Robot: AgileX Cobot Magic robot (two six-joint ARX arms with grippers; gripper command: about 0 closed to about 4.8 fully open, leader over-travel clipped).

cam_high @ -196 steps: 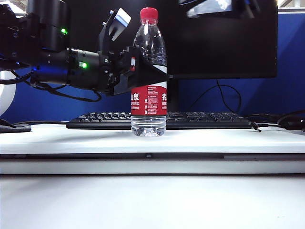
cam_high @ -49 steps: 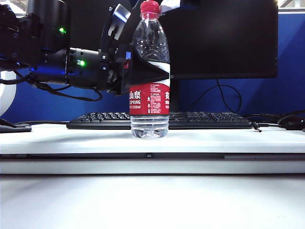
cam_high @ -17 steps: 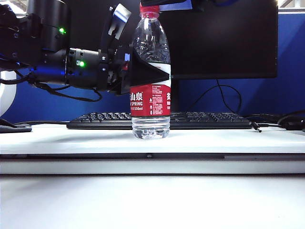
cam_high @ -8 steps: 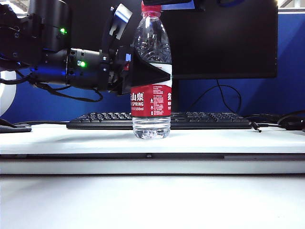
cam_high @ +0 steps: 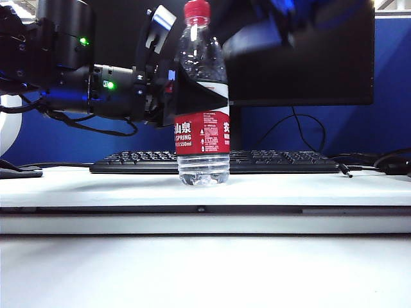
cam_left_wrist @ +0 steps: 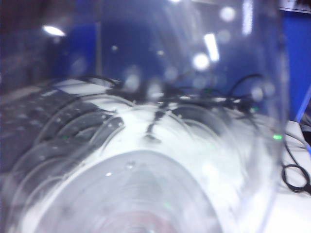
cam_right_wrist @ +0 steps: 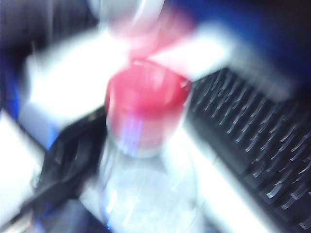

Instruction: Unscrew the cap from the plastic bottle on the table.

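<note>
- Plastic bottle [cam_high: 203,96], frame centre on the counter [cam_high: 308,189]: probably thin, squashy; left pincer [cam_high: 192,90] clamps its middle.
- Cap [cam_high: 197,9] ribbed, so likely grippy; right pincer [cam_high: 270,29], blurred upper right, state unclear.

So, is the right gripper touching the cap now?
Apart. In the exterior view the cap stands bare on the bottle, and the blurred right gripper is off to its right.

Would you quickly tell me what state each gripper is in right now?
Left gripper: shut on the plastic bottle, at its middle.
Right gripper: blurred to the right of the cap; cannot tell.
</note>
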